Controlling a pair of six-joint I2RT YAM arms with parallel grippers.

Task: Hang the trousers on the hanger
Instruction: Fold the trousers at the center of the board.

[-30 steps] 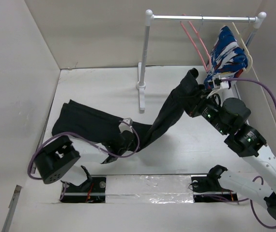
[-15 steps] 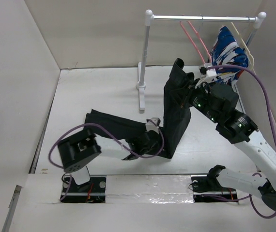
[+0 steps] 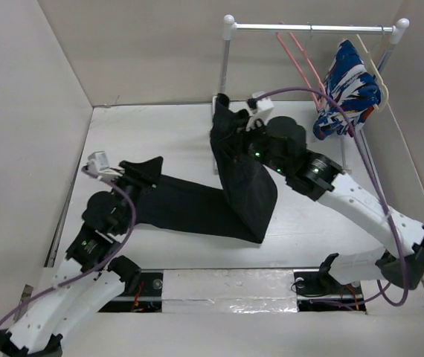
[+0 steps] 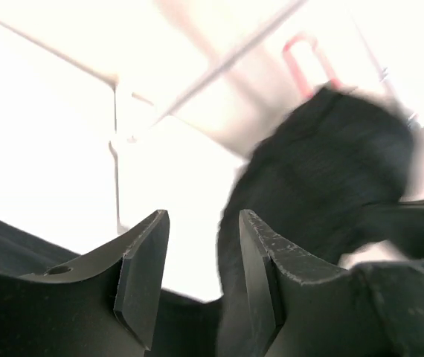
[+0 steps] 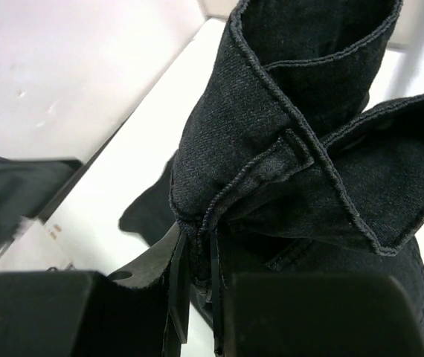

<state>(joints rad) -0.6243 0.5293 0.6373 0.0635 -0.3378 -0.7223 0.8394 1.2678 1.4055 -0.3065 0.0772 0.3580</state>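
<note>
The black trousers [image 3: 197, 208] lie across the table, with one end raised near the rack post. My right gripper [image 3: 230, 128] is shut on that raised waistband; in the right wrist view the cloth [image 5: 294, 149] is pinched between the closed fingers of the gripper [image 5: 196, 286]. My left gripper [image 3: 139, 175] hovers over the trousers' left end, open. Nothing sits between its fingers in the left wrist view, where that gripper [image 4: 201, 275] points at the lifted cloth [image 4: 323, 171]. The pink hanger [image 3: 301, 63] hangs on the rail, up and to the right of the right gripper, and shows blurred [image 4: 309, 59].
A white clothes rack has its post [image 3: 225, 67] just behind the raised cloth and its rail [image 3: 316, 28] across the top. A cream hanger with a blue, white and red garment [image 3: 349, 82] hangs at the rail's right end. Walls close in at the left and at the back.
My left gripper has opened, risen from the trousers and swung back to the left. The right gripper has carried the waistband left, from the hangers to the rack post.
</note>
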